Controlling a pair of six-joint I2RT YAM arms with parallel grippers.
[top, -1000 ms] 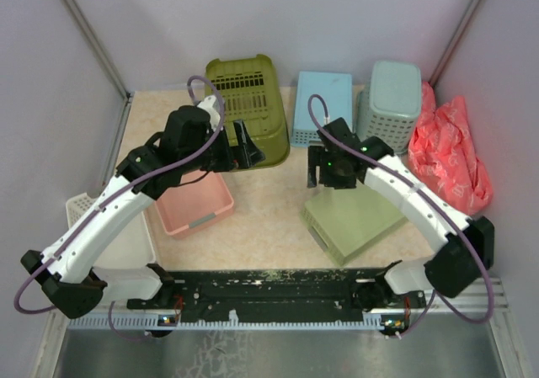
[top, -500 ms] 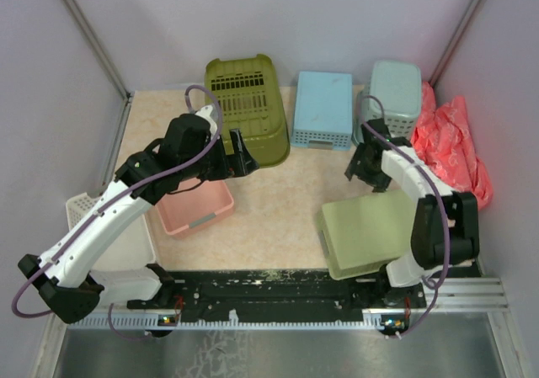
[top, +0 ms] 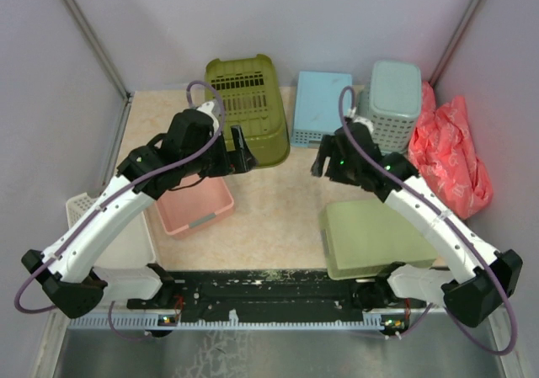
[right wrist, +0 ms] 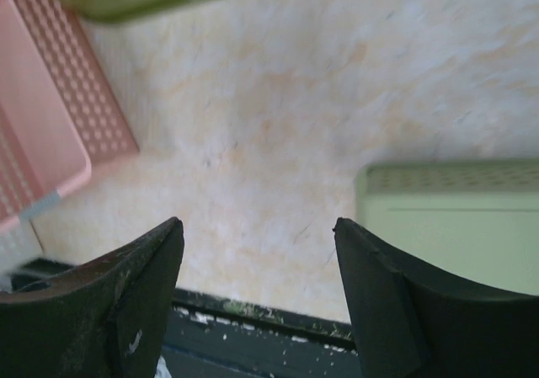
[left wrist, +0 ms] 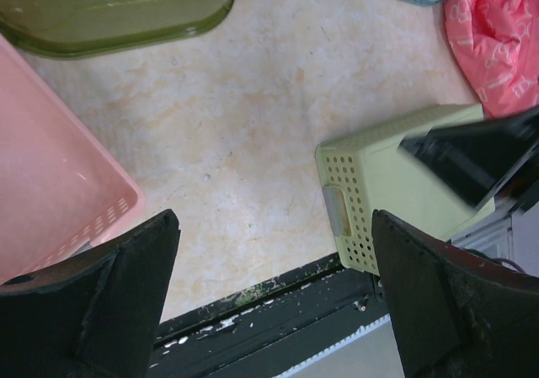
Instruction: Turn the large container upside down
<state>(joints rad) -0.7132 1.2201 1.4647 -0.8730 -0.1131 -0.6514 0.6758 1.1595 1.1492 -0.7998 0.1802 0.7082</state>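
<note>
The tub (top: 248,109) stands rim down, slotted bottom up, at the back of the table (top: 269,214); we judge the turning done. The pale tray (top: 375,236) lies well to the tub's right and nearer us, the pink tray (top: 195,205) just in front of it. Our left gripper (top: 237,151) hovers at the tub's near edge, our right gripper (top: 327,161) off its right; both spread wide and empty, no grip being needed.

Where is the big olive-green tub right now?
Overhead view: the large container sits back-left of centre, just beyond the left gripper, left of the light-blue basket.
</note>
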